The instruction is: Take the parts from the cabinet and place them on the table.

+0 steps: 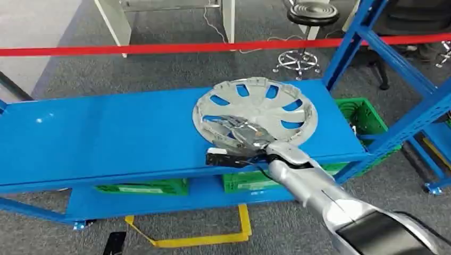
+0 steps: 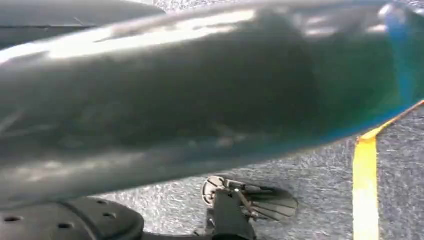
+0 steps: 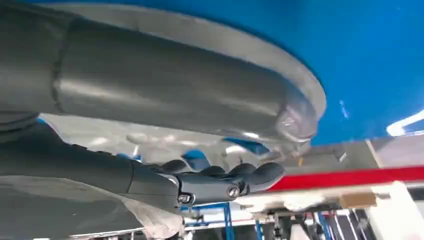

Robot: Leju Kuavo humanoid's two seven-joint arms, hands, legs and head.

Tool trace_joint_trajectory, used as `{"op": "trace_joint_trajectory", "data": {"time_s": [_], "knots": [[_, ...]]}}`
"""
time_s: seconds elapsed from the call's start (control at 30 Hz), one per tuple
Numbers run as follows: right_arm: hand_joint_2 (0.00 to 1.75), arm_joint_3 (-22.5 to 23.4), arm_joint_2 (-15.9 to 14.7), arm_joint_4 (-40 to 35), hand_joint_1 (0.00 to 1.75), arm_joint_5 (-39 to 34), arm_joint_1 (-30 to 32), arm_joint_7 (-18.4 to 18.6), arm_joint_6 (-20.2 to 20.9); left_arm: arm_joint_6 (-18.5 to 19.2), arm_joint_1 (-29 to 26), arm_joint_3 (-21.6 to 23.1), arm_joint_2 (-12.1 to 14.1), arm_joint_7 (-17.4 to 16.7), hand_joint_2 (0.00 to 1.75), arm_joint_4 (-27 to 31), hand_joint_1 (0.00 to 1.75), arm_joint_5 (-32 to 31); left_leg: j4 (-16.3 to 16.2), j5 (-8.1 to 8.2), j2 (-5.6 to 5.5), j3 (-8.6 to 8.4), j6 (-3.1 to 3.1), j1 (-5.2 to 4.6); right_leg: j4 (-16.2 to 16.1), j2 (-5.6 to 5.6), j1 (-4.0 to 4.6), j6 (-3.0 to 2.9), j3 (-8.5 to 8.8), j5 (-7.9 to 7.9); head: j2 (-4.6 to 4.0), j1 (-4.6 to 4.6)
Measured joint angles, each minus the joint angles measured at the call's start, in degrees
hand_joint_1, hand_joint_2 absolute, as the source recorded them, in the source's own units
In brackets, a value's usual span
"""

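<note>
The big blue shelf [image 1: 106, 133] of the rack is holding the silver hubcap [image 1: 255, 109]. The hubcap is lying flat near the shelf's front edge, toward the right end. Under the shelf, green crates [image 1: 367, 114] are sitting on a lower level, and yellow tape [image 1: 202, 239] is marking the grey floor.

The silver right arm [image 1: 319, 186] is reaching up from below to the near rim of the hubcap. The right hand [image 1: 239, 135] is pinching that rim. In the right wrist view the thick grey thumb [image 3: 175, 95] is lying on one side of the rim and the dark fingers [image 3: 225, 180] are curling on the other side, so the hand is clamped on the hubcap's edge.

In the left wrist view a dark blurry shape is hiding most of the floor and the left hand, so I cannot tell if that hand is apart or together.

Here is what could go wrong. The hubcap is wide and the hand is holding only one edge. When it is lifted, the far side could droop and drag on the shelf. The rim could slip out of the fingers. Then the hubcap could be falling past the front edge to the floor. It could also bump the blue post [image 1: 351, 42] on the right.
</note>
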State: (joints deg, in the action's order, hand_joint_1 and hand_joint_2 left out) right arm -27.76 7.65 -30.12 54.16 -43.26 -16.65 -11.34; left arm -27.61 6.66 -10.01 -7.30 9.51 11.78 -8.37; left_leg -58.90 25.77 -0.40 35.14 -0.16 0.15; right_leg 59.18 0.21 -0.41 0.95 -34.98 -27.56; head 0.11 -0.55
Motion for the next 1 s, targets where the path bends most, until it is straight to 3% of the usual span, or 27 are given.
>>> {"op": "trace_joint_trajectory", "data": {"time_s": [0.07,0.1,0.13,0.23,0.27,0.3,0.33,0.37,0.4,0.43,0.53,0.6,0.63,0.73,0.77,0.8,0.83,0.9,0.93,0.97,1.0], "knots": [[0.0,-0.77,1.07,1.25,0.0,0.74,-0.46,2.71,-0.02,0.0,0.0,0.0,-0.09,-0.02,0.0,0.0,0.0,0.02,0.17,0.0,-0.04,-0.13,-0.46,0.09,-0.29,0.01,-0.1,-0.76,0.09,0.22,0.0,0.0],[0.0,-1.18,1.7,1.88,0.0,1.07,-0.91,4.72,0.2,0.0,-0.04,0.0,-0.07,-0.02,0.0,0.0,0.0,0.11,-0.71,1.03,0.04,0.29,-0.87,0.21,-0.48,-0.05,-0.31,-1.11,0.27,0.36,0.0,-0.04],[0.0,-1.55,2.58,2.69,0.0,1.29,-1.4,6.71,0.72,0.0,-0.02,-0.02,-0.11,0.0,0.0,0.0,0.0,0.24,-3.27,2.66,0.08,1.38,-1.17,0.25,-0.48,-0.04,-0.33,-1.53,0.29,0.34,0.0,-0.39],[0.0,-2.62,4.06,4.55,0.0,1.77,-1.46,9.02,1.09,0.0,-0.05,-0.02,-0.11,0.02,0.0,0.0,0.0,0.57,-15.99,7.78,0.08,7.18,-1.74,0.44,-0.47,-0.09,-0.25,-1.78,0.39,0.24,0.0,-0.35],[0.0,-2.88,4.37,5.25,0.0,1.86,-1.37,9.42,1.14,0.0,-0.17,-0.02,-0.13,0.02,0.0,-0.02,0.0,0.59,-17.39,7.68,0.08,8.02,-1.78,0.46,-0.47,-0.1,-0.25,-1.79,0.4,0.22,0.0,-0.33],[0.0,-3.02,4.57,5.62,0.0,1.83,-1.37,9.64,1.31,0.0,-0.25,-0.04,-0.13,0.02,0.0,-0.02,0.0,0.59,-16.16,6.35,0.09,7.6,-1.74,0.47,-0.47,-0.09,-0.25,-1.76,0.41,0.2,0.0,-0.37],[0.0,-3.12,4.78,5.96,0.0,1.49,-1.46,10.07,2.0,0.0,-0.26,-0.04,-0.11,0.02,0.0,-0.02,0.0,0.59,-12.65,3.95,0.09,6.07,-1.6,0.49,-0.47,-0.04,-0.25,-1.73,0.47,0.18,0.0,-0.35],[1.75,-3.19,5.0,6.25,0.0,1.13,-1.55,10.36,3.06,0.0,-0.25,-0.04,-0.11,0.02,0.0,-0.04,0.0,0.59,-7.81,1.3,0.1,3.82,-1.43,0.5,-0.47,-0.01,-0.25,-1.67,0.63,0.11,0.0,-0.35],[1.75,-3.19,5.22,6.6,0.0,0.52,-1.61,10.53,4.29,-0.07,-0.24,-0.04,-0.11,0.02,0.0,-0.04,0.0,0.59,-2.59,-1.06,0.12,1.33,-1.18,0.5,-0.47,0.03,-0.25,-1.51,0.82,-0.01,0.0,-0.35],[1.75,-3.17,5.29,7.04,0.0,-0.05,-1.79,10.47,5.71,-0.09,-0.15,-0.04,-0.2,0.02,0.0,-0.09,0.0,0.57,-0.96,-0.18,0.1,0.28,-1.07,0.31,-0.41,0.09,0.07,-1.28,0.71,-0.13,0.0,-0.33],[1.75,-3.15,5.64,8.02,0.0,-1.2,-2.5,10.57,8.37,-0.15,-0.17,-0.09,-0.33,-0.17,0.0,-0.15,0.0,0.55,0.0,0.09,0.11,0.14,-0.52,0.14,-0.75,0.29,0.14,-0.53,0.65,0.14,0.0,-0.28],[1.75,-3.12,5.81,8.52,0.0,-1.62,-2.93,10.77,9.62,-0.13,0.0,-0.11,-0.55,-0.17,0.0,-0.15,0.0,0.55,0.83,-0.42,0.29,-0.39,0.47,0.66,-0.44,0.27,0.05,0.1,-0.03,-0.46,0.0,-0.26],[1.75,-3.08,5.83,8.81,0.0,-1.92,-2.99,10.84,10.05,-0.02,0.17,-0.11,-0.68,-0.17,0.0,-0.15,0.0,0.55,0.87,-0.42,0.3,-0.44,0.76,0.57,1.34,0.15,0.14,0.28,-0.59,-1.9,0.0,0.02],[1.75,-3.06,6.01,9.7,0.0,-2.34,-2.97,11.03,10.49,0.02,0.29,-0.11,-1.01,-0.17,0.0,-0.15,0.0,0.55,0.84,-0.36,0.32,-0.36,1.18,0.47,14.64,0.14,0.11,0.51,-6.76,-7.85,0.0,0.13],[1.75,-2.97,6.01,9.96,0.0,-2.58,-2.97,11.25,10.77,0.02,0.27,-0.13,-1.03,-0.17,0.0,-0.17,0.0,0.59,0.83,-0.36,0.31,-0.39,1.2,0.43,16.89,0.13,0.13,0.55,-7.78,-8.18,0.0,0.13],[1.75,-2.91,6.01,10.18,0.0,-2.62,-3.03,11.42,10.97,0.04,0.27,-0.15,-1.03,-0.2,0.0,-0.18,0.0,0.63,0.83,-0.36,0.3,-0.45,1.2,0.41,16.52,0.13,0.12,0.5,-7.53,-7.34,0.0,0.13],[1.75,-2.84,6.1,10.36,0.0,-2.62,-3.15,11.71,11.32,0.09,0.28,-0.18,-1.07,-0.22,0.0,-0.22,0.0,0.72,0.8,-0.35,0.26,-0.52,1.19,0.4,13.94,0.13,0.12,0.39,-6.23,-5.52,0.0,0.15],[1.75,-2.84,6.34,10.77,0.0,-2.58,-3.67,12.26,12.13,0.24,0.28,-0.26,-1.14,-0.33,0.0,-0.24,0.0,1.12,0.69,-0.26,0.21,-0.71,1.05,0.4,3.58,0.1,0.13,-0.03,-0.6,-0.67,0.0,0.13],[1.75,-2.84,6.42,10.95,0.0,-2.49,-3.83,12.54,12.44,0.35,0.28,-0.31,-1.14,-0.33,0.0,-0.24,0.0,1.16,0.53,-0.14,0.2,-0.69,0.83,0.28,-0.12,0.1,0.22,-0.24,1.1,-0.67,0.0,0.13],[1.75,-2.84,6.7,11.15,0.0,-2.36,-3.92,12.81,12.63,0.39,0.3,-0.35,-1.11,-0.35,0.0,-0.26,0.0,1.2,0.22,-0.07,0.12,-0.43,0.44,-0.01,-1.04,0.24,0.28,-0.31,2.32,-1.08,0.0,0.11],[1.75,-2.86,6.79,11.3,0.0,-2.14,-3.85,13.24,12.89,0.42,0.21,-0.37,-1.09,-0.35,0.0,-0.28,0.0,1.29,0.47,-0.29,0.1,-0.44,0.15,0.15,-0.93,0.29,0.35,-0.43,2.11,-0.93,0.0,-0.07]]}}
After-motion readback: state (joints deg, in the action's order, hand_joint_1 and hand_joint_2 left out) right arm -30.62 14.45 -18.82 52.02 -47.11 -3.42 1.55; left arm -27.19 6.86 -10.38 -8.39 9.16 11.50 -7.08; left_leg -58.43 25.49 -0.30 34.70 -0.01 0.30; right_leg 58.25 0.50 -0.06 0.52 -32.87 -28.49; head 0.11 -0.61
